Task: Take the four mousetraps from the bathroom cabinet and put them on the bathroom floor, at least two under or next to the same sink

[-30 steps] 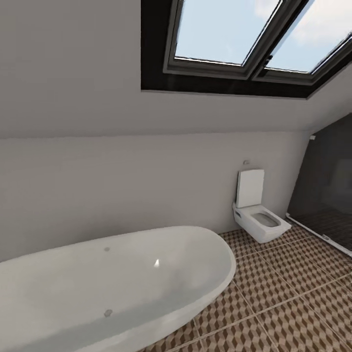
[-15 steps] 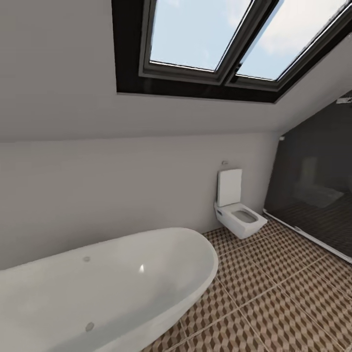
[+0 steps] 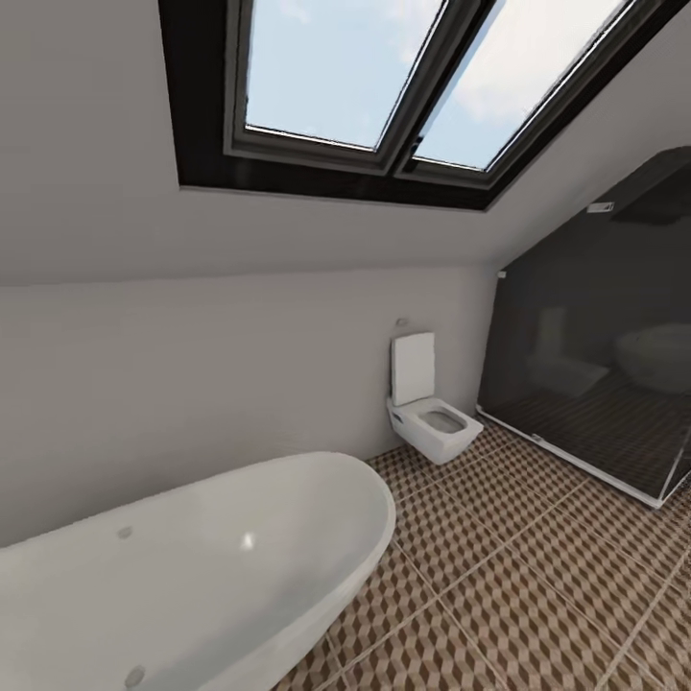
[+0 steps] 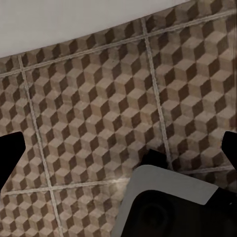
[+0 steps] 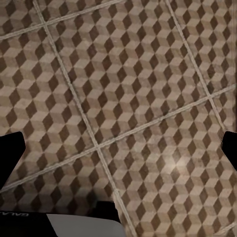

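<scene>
The bathroom floor [image 3: 537,595], tiled in a brown, beige and white cube pattern, spreads across the lower right of the head view. It also lies under both wrist cameras. My left gripper [image 4: 118,148] hangs open over the tiles, its dark fingertips [image 4: 10,158] far apart with nothing between them. My right gripper [image 5: 118,148] is open too, with its fingertips [image 5: 10,153] spread wide above bare floor [image 5: 128,84]. The mousetraps, the cabinet and the sink are out of view.
A white oval bathtub [image 3: 192,566] stands at the lower left against the grey wall. A white wall-hung toilet [image 3: 432,422] sits further back, and a dark glass shower enclosure [image 3: 605,384] is at the right. A skylight [image 3: 384,77] is overhead. Part of my grey body [image 4: 168,202] shows under the left gripper.
The camera has swung to the right: bathtub, toilet and skylight slid left in the picture, and more of the dark shower glass came into view.
</scene>
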